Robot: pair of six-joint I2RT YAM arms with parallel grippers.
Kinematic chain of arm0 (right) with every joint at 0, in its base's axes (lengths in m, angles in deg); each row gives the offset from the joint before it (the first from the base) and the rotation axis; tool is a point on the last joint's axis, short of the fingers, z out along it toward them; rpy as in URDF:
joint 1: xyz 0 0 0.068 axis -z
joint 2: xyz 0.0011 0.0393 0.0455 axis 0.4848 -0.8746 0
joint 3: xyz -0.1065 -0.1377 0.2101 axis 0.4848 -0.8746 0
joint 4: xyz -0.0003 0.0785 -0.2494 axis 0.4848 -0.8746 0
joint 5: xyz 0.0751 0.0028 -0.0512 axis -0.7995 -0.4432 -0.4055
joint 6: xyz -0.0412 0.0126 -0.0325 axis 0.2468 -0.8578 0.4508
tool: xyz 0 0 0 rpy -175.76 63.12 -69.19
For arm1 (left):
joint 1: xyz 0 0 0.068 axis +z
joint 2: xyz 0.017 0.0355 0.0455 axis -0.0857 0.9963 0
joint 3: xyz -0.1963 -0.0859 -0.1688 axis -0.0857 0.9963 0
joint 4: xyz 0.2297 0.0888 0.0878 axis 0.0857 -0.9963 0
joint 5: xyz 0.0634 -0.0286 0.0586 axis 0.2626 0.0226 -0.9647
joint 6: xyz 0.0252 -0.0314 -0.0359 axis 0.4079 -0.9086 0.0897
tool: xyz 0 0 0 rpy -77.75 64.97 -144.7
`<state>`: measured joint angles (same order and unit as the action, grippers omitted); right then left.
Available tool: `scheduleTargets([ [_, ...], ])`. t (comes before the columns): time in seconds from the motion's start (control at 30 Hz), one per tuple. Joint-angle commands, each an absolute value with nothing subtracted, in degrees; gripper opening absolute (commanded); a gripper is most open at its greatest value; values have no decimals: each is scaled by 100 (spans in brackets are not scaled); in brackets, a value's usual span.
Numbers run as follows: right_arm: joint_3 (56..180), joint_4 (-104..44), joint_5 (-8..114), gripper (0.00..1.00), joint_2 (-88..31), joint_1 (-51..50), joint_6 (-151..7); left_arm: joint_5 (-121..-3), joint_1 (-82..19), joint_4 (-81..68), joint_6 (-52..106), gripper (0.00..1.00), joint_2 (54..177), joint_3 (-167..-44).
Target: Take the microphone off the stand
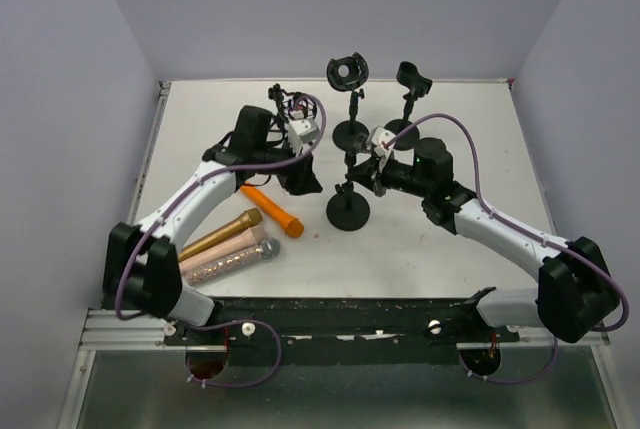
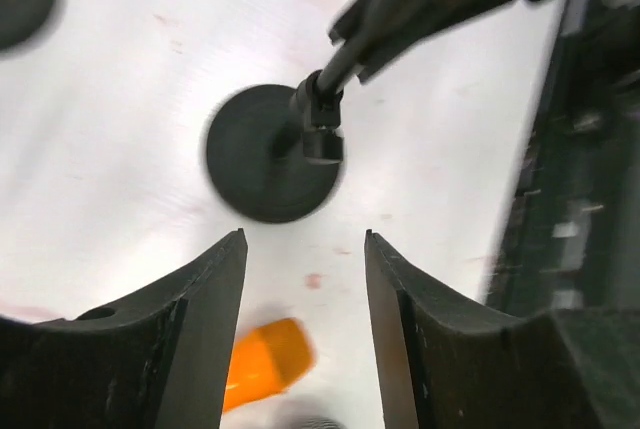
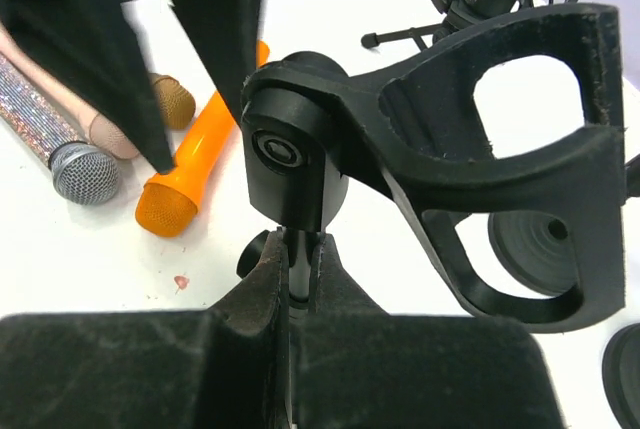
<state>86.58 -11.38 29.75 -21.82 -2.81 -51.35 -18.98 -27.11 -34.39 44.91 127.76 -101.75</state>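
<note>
Pinching the stand, right hand hides its post; left hand spread, blurred.

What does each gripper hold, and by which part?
The right gripper is shut on the thin stem of the microphone stand, just below its clip joint. The left gripper is open and holds nothing.

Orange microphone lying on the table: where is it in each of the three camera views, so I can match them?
Top external: the orange plastic microphone lies left of centre, slanting down to the right.
Left wrist: the orange plastic microphone shows one end at the bottom, left of centre.
Right wrist: the orange plastic microphone lies at left, slanting up toward centre.
Shared landmark: the black microphone stand, close to it in every view.
</note>
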Motion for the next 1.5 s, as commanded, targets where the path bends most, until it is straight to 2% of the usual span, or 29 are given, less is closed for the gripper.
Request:
scheduleTargets([
  [0.0,8882,-1430,3048,1,-2391,-291,-5247,-3868,-3276,-2235,7668,58,11528,-8820],
  [0.17,9076,-1501,2960,1,-2567,-273,-5624,-4565,-4033,78,9709,57,10945,-7579],
  [0.43,9173,-1378,2925,1,-2655,-264,-5994,-4882,-4526,1302,10968,57,11261,-7077],
  [0.83,9182,-1404,2934,1,-2594,-247,-6135,-4979,-4623,1172,11645,52,11727,-7068],
  [1.17,9041,-1342,3030,0,-2497,-255,-6170,-4864,-4623,12,12268,46,11622,-7112],
  [1.47,8997,-1307,3048,1,-2488,-246,-6188,-5005,-4658,494,12164,47,11955,-7200],
])
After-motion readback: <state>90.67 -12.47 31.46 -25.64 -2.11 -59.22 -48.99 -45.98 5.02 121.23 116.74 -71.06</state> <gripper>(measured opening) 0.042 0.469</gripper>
